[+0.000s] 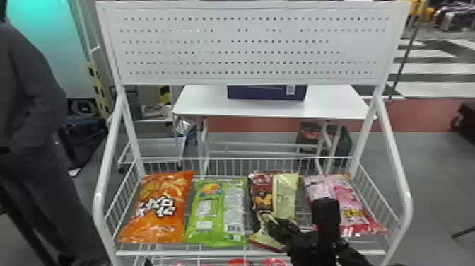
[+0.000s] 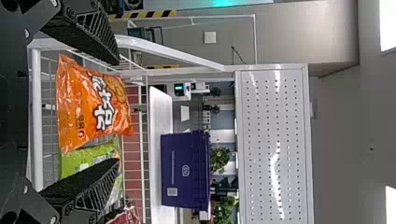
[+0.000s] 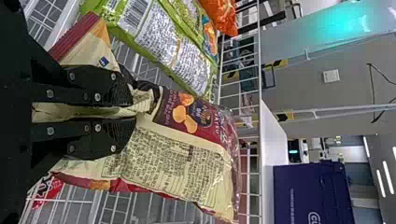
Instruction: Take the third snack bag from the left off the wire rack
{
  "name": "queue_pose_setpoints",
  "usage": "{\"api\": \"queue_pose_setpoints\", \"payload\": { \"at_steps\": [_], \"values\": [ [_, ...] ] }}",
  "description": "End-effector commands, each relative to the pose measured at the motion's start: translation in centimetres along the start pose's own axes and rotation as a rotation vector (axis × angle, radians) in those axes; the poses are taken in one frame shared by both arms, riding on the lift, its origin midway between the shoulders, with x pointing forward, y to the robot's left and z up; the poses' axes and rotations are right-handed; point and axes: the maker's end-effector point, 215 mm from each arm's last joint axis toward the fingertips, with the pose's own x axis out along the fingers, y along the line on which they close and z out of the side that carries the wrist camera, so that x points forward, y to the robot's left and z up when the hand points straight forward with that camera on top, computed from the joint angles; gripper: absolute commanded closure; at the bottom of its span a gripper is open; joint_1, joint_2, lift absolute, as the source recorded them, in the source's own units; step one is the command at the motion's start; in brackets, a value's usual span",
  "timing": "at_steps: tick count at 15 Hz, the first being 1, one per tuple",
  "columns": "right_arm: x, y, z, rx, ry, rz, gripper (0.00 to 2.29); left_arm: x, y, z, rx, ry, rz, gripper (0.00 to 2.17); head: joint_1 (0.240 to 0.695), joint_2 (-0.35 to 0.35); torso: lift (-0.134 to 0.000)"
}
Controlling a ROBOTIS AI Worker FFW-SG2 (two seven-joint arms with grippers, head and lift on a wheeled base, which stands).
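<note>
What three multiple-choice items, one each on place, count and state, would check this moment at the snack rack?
1. Which bag lies farthest left on the rack?
A. the orange bag
B. the pink bag
C. the green bag

2. How many snack bags lie side by side on the upper shelf?
A. three
B. four
C. six

3. How is the right gripper?
A. open, above the bags
B. shut on the red and cream bag
C. shut on the pink bag

Answers:
1 A: in the head view the orange bag is at the row's left end.
2 B: the head view shows orange, green, red and cream, and pink.
3 B: in the right wrist view both fingers pinch the near end of the red and cream bag.
</note>
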Motion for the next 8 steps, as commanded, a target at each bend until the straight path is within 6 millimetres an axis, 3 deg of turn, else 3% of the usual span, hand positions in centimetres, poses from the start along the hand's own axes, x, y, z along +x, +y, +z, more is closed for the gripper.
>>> {"api": "queue_pose_setpoints", "payload": {
  "at_steps": [1, 5, 8],
  "values": [
    [-1.0, -0.4, 1.5, -0.010, -0.046, -0.022, 2.19, 0.1, 0.0, 0.2, -0.001, -0.004, 0.000, 0.16, 0.499, 0.000, 0.000],
    [-3.8, -0.9, 4.7, -0.029, -0.132, -0.032, 2.19, 0.0, -0.1, 0.2, -0.005, -0.005, -0.001, 0.16, 0.499, 0.000, 0.000],
    [-8.1, -0.1, 8.4, -0.044, -0.229, -0.012, 2.19, 0.0, -0.2, 0.3, -0.003, -0.007, -0.002, 0.16, 0.499, 0.000, 0.000]
  ]
}}
